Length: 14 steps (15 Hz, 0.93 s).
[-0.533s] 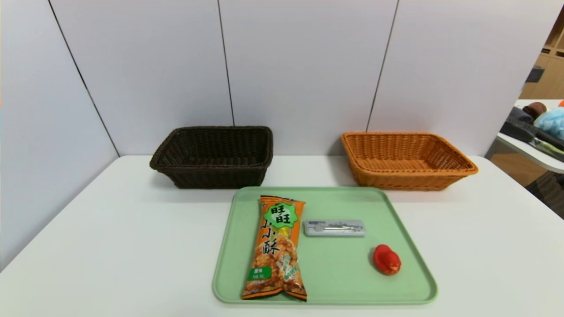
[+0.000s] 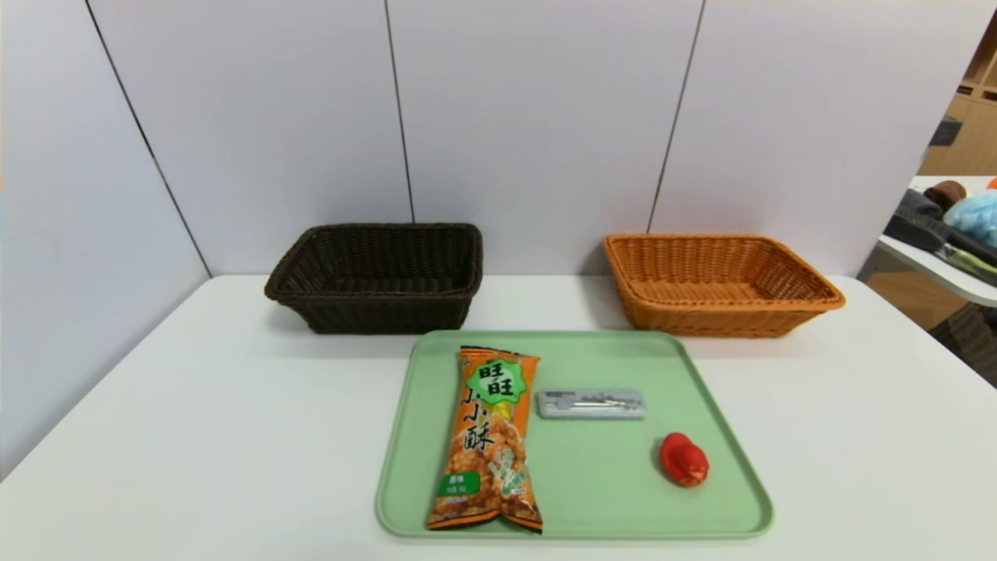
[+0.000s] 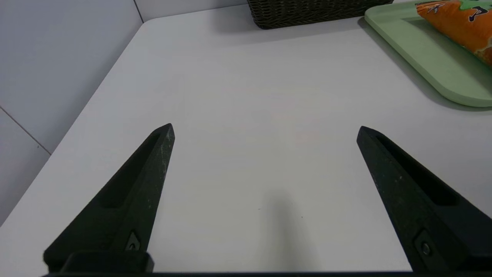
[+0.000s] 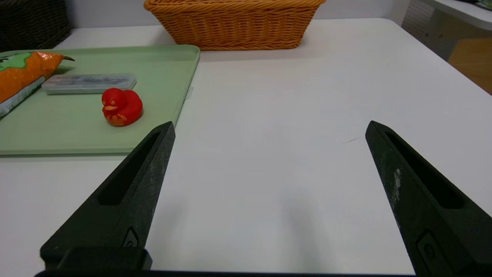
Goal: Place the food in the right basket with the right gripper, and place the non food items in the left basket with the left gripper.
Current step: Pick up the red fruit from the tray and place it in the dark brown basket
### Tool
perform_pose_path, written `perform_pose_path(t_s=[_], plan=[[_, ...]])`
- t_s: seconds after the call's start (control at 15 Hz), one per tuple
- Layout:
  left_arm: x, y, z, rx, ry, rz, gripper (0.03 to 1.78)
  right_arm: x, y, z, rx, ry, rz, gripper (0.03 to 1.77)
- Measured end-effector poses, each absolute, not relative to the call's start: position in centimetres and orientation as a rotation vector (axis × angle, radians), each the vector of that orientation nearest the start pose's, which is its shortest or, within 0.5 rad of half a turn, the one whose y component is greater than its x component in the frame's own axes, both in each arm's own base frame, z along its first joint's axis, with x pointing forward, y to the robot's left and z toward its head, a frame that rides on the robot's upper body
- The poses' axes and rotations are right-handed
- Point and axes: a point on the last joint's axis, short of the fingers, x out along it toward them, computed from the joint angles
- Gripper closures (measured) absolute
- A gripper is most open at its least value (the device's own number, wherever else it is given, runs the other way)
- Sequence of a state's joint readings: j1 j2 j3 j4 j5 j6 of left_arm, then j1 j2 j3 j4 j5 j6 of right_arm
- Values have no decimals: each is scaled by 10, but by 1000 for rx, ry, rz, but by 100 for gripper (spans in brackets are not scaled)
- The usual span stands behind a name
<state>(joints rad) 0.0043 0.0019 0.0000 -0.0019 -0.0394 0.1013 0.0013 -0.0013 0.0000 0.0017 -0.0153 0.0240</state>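
A green tray (image 2: 592, 510) holds an orange snack bag (image 2: 487, 436), a flat grey case (image 2: 592, 403) and a red toy duck (image 2: 684, 460). Behind it stand a dark brown basket (image 2: 378, 276) on the left and an orange basket (image 2: 716, 280) on the right, both with nothing in them. Neither arm shows in the head view. My left gripper (image 3: 265, 129) hovers open over bare table left of the tray (image 3: 423, 50). My right gripper (image 4: 269, 127) hovers open over bare table right of the tray (image 4: 77, 130), with the duck (image 4: 122, 106) close by.
The white table (image 2: 195, 421) is walled by grey panels at the back and left. Its right edge is open, with a second table (image 2: 942, 265) carrying clutter beyond it.
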Motion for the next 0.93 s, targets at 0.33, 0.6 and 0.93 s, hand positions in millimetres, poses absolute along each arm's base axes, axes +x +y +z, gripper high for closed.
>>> perform_pose_path(t_s=[0.33,0.6,0.93], plan=[[-26,-1,86,89,-29,-46,12,-24,0,78,-5,-11,1,9],[-32,-2,107,87,-6,-78,12,-33,1,96,-2,-5,66,9],[-14,-2,155,82,74,-110,12,-36,2,128,3,73,84,9]])
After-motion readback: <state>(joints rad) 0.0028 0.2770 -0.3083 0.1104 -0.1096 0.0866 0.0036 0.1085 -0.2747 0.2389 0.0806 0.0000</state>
